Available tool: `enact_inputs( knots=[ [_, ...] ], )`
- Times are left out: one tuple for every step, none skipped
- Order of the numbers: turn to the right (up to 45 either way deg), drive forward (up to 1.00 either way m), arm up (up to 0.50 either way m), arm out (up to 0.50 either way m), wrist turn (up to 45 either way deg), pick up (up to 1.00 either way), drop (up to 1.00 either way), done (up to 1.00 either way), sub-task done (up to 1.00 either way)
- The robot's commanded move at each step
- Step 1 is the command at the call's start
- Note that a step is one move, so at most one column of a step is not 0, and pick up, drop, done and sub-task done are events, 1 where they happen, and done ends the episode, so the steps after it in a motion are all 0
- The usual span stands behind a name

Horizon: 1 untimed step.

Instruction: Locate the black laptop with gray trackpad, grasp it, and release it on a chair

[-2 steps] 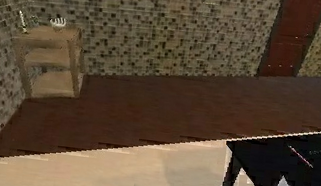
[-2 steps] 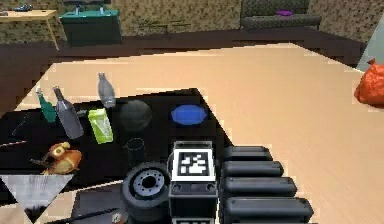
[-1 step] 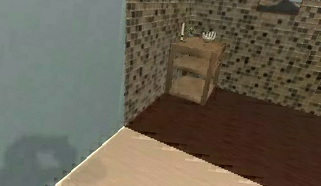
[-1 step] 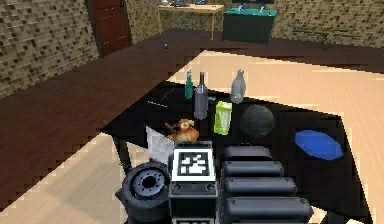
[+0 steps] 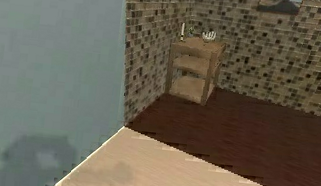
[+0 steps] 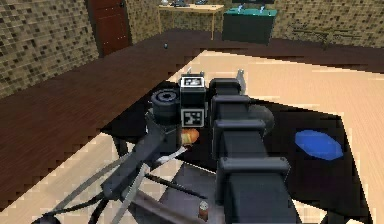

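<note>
Arm side view: the arm (image 6: 245, 150) reaches out over a black tabletop (image 6: 335, 180), with the gripper (image 6: 165, 103) at seven to eight o'clock of its white markers (image 6: 192, 84). I cannot tell whether it has hold of anything. A blue dish (image 6: 318, 145) sits on the tabletop at three o'clock of the arm. A teal bin (image 6: 250, 25) stands far off at twelve, with small things along its top. Forward view: a wooden stand (image 5: 196, 70) at one o'clock, small items on top. Where the laptop lies, I cannot tell.

Laptop cannot be told (tabletop (image 6: 292, 116) equally black).
</note>
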Motion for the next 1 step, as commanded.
enact_inputs(
  knots=[
    [0.0,0.0,0.0,0.0,45.0,0.0,0.0,0.0,0.0]
  ],
)
